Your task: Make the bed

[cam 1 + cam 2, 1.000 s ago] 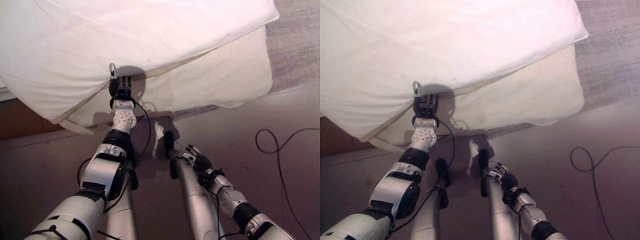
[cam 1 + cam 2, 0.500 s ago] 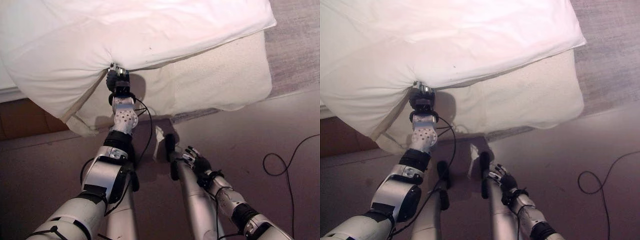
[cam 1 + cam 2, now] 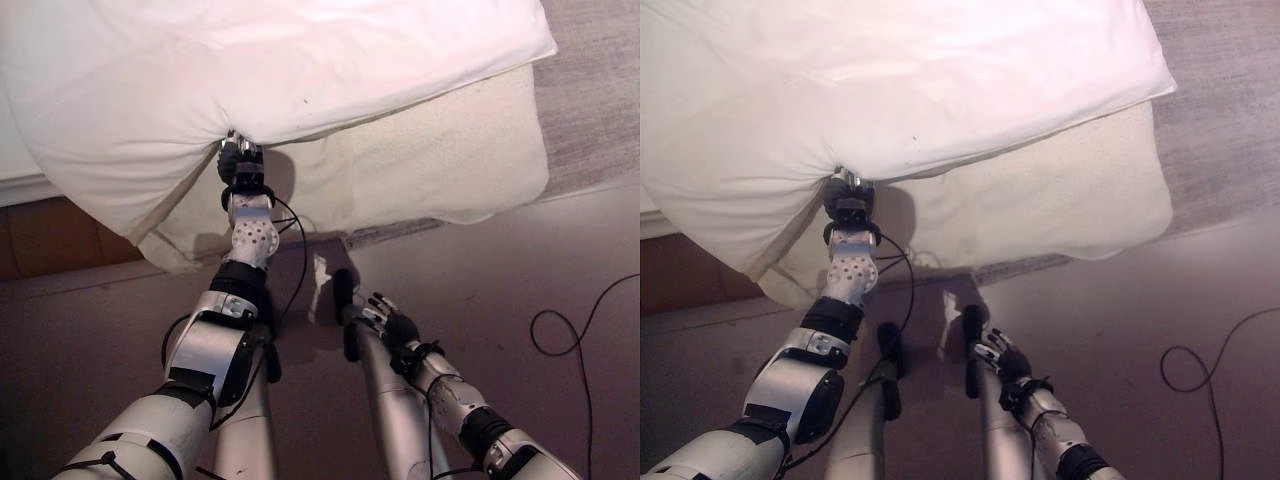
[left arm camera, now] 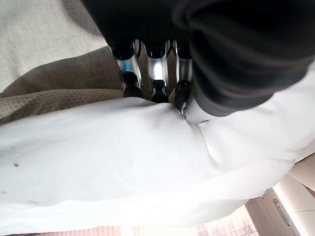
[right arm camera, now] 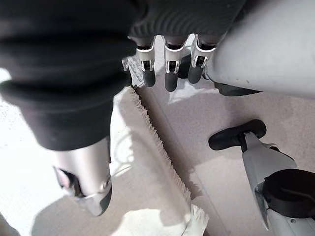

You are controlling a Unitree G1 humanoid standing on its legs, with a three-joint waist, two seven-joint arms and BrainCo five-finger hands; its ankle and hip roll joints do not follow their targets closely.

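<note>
A white duvet point(image 3: 280, 70) lies bunched over a cream textured blanket point(image 3: 430, 160) that hangs down the side of the bed. My left hand point(image 3: 240, 165) reaches up to the duvet's lower edge and is shut on it. In the left wrist view its fingers point(image 4: 156, 73) and thumb pinch the white cloth point(image 4: 123, 147), which puckers around the grip. My right hand point(image 3: 395, 325) hangs low over the floor, away from the bed, with its fingers point(image 5: 170, 64) relaxed and holding nothing.
The brown bed frame point(image 3: 40, 240) shows under the duvet at the left. A grey rug point(image 3: 595, 90) lies past the bed's right corner. A small patch of light falls on the floor point(image 3: 520, 260) below the blanket's fringed edge point(image 5: 147, 137).
My left hand has closed on the duvet's edge and pushed it up a little, bunching the cloth around it. The right hand has stayed put.
</note>
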